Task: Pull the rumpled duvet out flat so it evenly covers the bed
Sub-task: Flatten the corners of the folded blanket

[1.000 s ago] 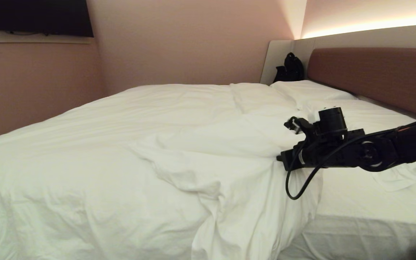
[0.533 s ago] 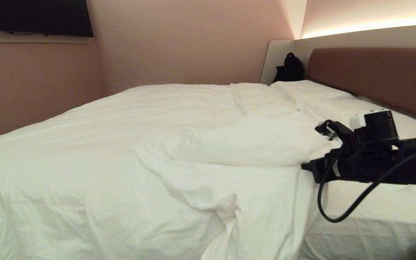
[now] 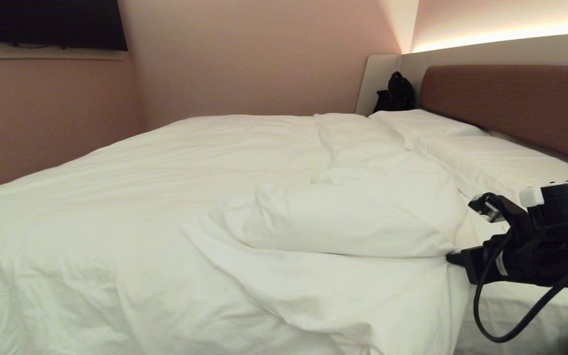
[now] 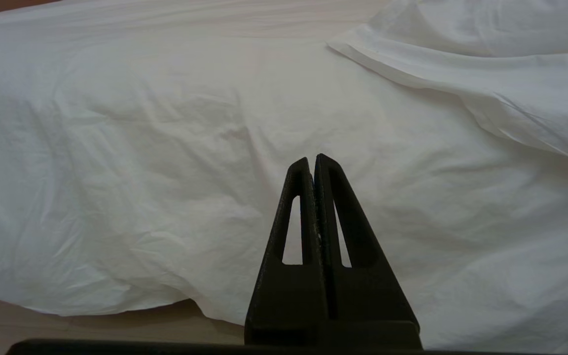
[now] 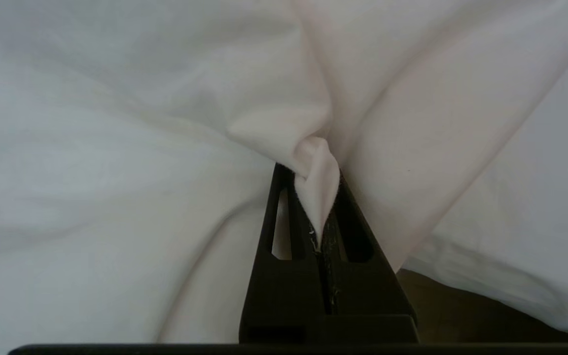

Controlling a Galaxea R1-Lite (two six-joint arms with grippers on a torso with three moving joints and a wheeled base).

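White duvet (image 3: 215,197) lies bunched over the bed (image 3: 520,315). My right gripper (image 5: 321,197) has its fingers clenched on one small fold; I fear that pinch slipping free under load. Left gripper (image 4: 315,167), clenched and empty, hangs beside the bed.

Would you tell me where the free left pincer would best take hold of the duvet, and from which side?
Probably the folded-back flap edge of the duvet, approached from the bed's near side: it lies as a raised, doubled lip that shut fingers could open around. The left pincer hangs shut and empty; the right pincer already pinches a fold.
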